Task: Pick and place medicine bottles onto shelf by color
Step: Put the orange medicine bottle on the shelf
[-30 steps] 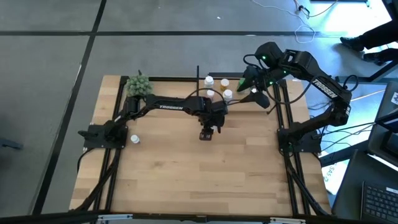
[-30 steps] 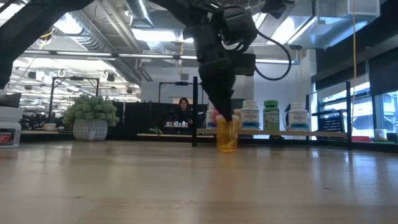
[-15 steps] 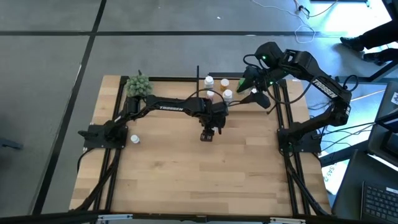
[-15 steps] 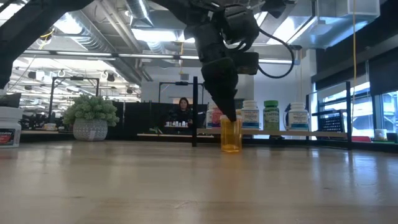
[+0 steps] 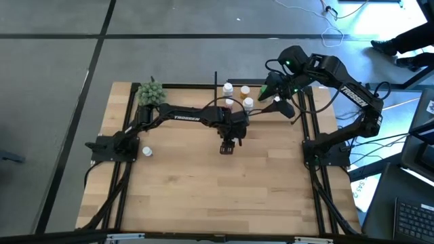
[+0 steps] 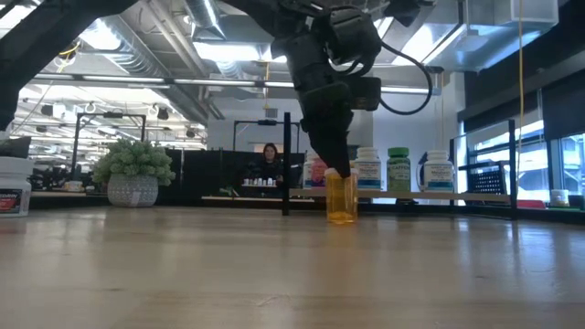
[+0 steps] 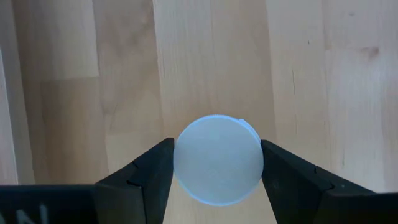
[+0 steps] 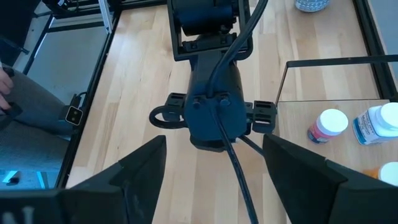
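Progress — partial. Several medicine bottles (image 5: 228, 87) already on shelf (image 6: 439, 196). Left hand (image 7: 217, 177) clamped on orange bottle (image 6: 341, 198), standing on tabletop (image 5: 190, 196) mid-table, short of shelf. White bottle (image 5: 146, 152) unplaced by left arm base. Right hand (image 8: 214, 168) apart, above shelf.

The left gripper (image 6: 340, 175) is holding the orange bottle (image 6: 341, 199) still. The bottle is standing upright on the worktop (image 6: 274, 265) now, no longer tilted.
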Motion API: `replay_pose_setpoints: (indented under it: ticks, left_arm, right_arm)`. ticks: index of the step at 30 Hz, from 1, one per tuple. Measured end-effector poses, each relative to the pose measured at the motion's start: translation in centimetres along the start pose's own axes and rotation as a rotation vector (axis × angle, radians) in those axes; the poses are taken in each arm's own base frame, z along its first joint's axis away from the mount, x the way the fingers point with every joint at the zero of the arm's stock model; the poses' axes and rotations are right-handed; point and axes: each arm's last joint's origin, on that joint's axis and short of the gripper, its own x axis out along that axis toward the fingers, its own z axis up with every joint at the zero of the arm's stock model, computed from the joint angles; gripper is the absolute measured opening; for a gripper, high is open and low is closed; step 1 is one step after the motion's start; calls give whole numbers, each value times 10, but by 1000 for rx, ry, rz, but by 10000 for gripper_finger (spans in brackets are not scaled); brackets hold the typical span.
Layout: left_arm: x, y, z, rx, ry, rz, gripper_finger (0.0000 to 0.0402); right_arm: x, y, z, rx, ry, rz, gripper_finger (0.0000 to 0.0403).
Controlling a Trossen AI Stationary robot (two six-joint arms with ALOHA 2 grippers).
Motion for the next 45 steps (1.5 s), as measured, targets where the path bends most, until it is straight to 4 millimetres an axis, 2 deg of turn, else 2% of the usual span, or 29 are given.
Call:
replay_pose_setpoints:
  ticks: [7, 18, 26, 34, 40, 45]
  left_arm:
    - [0, -2, 0, 14, 3, 15, 219]
    - [1, -8, 2, 22, 6, 79, 293]
    - [-20, -8, 7, 19, -35, 109, 302]
    - [-55, -7, 8, 9, -57, 150, 303]
    - [-104, 0, 2, -33, -80, 183, 303]
    - [-134, 1, -10, -47, -77, 200, 303]
  right_arm:
    - [0, 0, 0, 0, 0, 0, 269]
    - [0, 0, 0, 0, 0, 0, 269]
    - [0, 0, 0, 0, -1, 0, 269]
    - [0, 0, 1, -4, -5, -3, 269]
    - [0, 0, 1, -7, -7, -9, 269]
    - [0, -1, 2, -12, -13, -21, 269]
